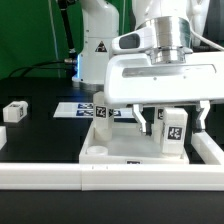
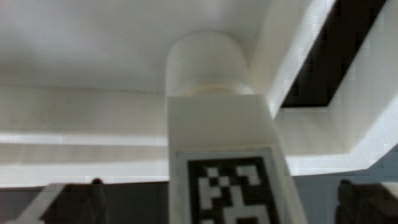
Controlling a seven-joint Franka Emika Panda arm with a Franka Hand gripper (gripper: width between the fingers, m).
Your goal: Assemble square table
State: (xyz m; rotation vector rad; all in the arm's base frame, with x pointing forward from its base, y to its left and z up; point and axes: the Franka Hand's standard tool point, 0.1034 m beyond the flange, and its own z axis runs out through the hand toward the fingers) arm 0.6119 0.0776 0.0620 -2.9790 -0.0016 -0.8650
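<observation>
- Exterior view: gripper (image 1: 174, 122) spread wide, holding nothing, fingers clear of upright leg (image 1: 173, 133) between them
- Leg stands at slab (image 1: 100, 148) corner
- Slab on black table (image 1: 40, 135), by white wall (image 1: 50, 178); green backdrop (image 1: 20, 40)

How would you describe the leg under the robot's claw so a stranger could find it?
Start at the big white slab on the black table. At its end toward the exterior view's right, a short white leg stands upright between the open gripper's fingers. Only this leg has the gripper over it.
</observation>
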